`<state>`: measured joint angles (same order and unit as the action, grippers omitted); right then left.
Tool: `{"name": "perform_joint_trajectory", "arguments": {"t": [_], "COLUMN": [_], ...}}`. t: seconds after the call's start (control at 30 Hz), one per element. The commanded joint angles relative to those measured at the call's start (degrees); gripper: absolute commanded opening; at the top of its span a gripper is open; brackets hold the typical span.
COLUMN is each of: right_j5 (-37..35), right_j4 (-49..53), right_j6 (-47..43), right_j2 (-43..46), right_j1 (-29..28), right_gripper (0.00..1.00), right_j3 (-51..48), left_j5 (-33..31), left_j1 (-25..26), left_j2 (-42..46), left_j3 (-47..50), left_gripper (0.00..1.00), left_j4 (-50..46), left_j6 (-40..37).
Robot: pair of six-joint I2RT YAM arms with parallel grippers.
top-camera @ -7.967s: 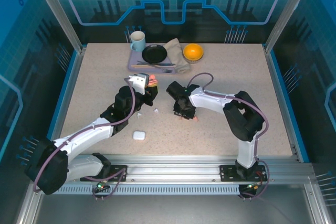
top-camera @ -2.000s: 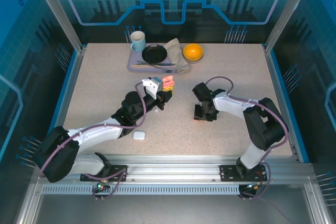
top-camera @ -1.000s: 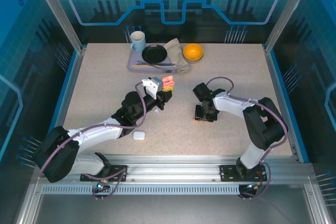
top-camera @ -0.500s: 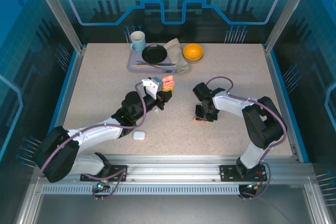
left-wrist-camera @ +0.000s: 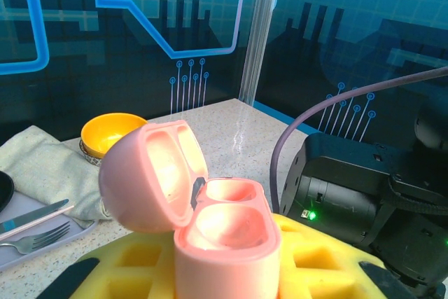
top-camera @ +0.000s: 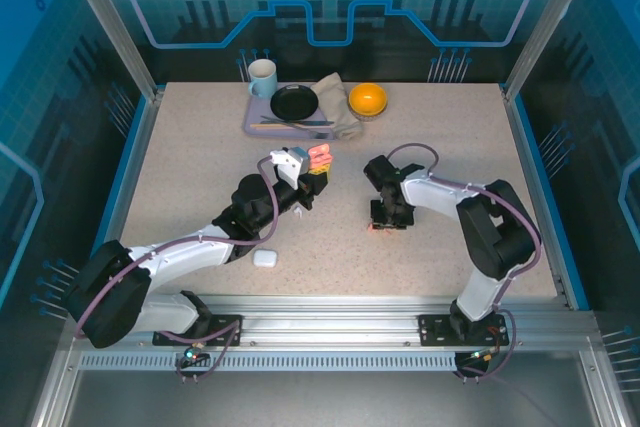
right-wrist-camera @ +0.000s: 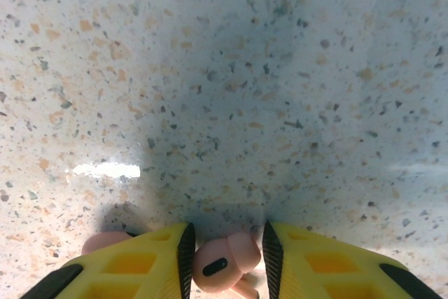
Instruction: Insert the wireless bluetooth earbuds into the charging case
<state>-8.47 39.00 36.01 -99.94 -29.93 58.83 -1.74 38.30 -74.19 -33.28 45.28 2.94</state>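
My left gripper (left-wrist-camera: 227, 260) is shut on a salmon-pink charging case (left-wrist-camera: 224, 232), held upright with its lid open and both wells empty. From above, that case (top-camera: 319, 157) sits raised over the table's middle. My right gripper (right-wrist-camera: 225, 229) points straight down at the tabletop, and its yellow fingers (right-wrist-camera: 140, 264) stand part open on either side of a pink earbud (right-wrist-camera: 222, 262) that lies on the surface. A second pink earbud (right-wrist-camera: 103, 241) peeks out beside the left finger. In the top view the right gripper (top-camera: 386, 222) stands to the right of the case.
A closed white case (top-camera: 264, 258) lies near the front edge by the left arm. At the back, a tray (top-camera: 255, 127) holds a mug (top-camera: 262, 77) and a black plate (top-camera: 294, 102), with a cloth and an orange bowl (top-camera: 367, 99) beside it.
The right gripper has shifted to the right over the earbud. The left arm and the case have moved to the right and slightly up.
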Motion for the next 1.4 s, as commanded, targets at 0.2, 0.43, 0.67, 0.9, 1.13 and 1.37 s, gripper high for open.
{"name": "perform_joint_trajectory", "arguments": {"t": [0.2, 0.43, 0.67, 0.9, 1.13, 1.37], "right_j5": [-4.4, -3.3, -3.1, -2.6, -1.9, -1.6], "right_j4": [1.0, 0.6, 1.0, 0.6, -0.2, -0.1], "right_j6": [-1.0, 0.0, 0.3, 0.6, 0.3, 0.4], "right_j2": [-2.9, -1.5, 1.1, 1.3, 0.0, 0.5], "right_j1": [-1.2, -1.3, -1.4, -1.6, -1.6, -1.7], "right_gripper": [0.34, 0.34, 0.34, 0.34, 0.34, 0.38], "right_j3": [2.5, 0.8, -0.6, -1.3, -1.4, -2.0], "left_j5": [0.8, 0.7, 0.9, 0.8, 0.7, 0.6], "left_j1": [-0.3, -0.4, -0.5, -0.6, -0.6, -0.5], "left_j2": [1.2, 1.7, 1.6, 2.2, 2.5, 2.5], "left_j3": [-0.6, -0.3, -0.3, 0.0, 0.1, 0.1], "left_gripper": [0.0, 0.0, 0.0, 0.0, 0.0, 0.0], "left_j4": [1.1, 1.0, 1.0, 0.7, 0.5, 0.5], "left_j6": [-0.7, -0.7, -0.3, -0.3, -0.4, -0.5]}}
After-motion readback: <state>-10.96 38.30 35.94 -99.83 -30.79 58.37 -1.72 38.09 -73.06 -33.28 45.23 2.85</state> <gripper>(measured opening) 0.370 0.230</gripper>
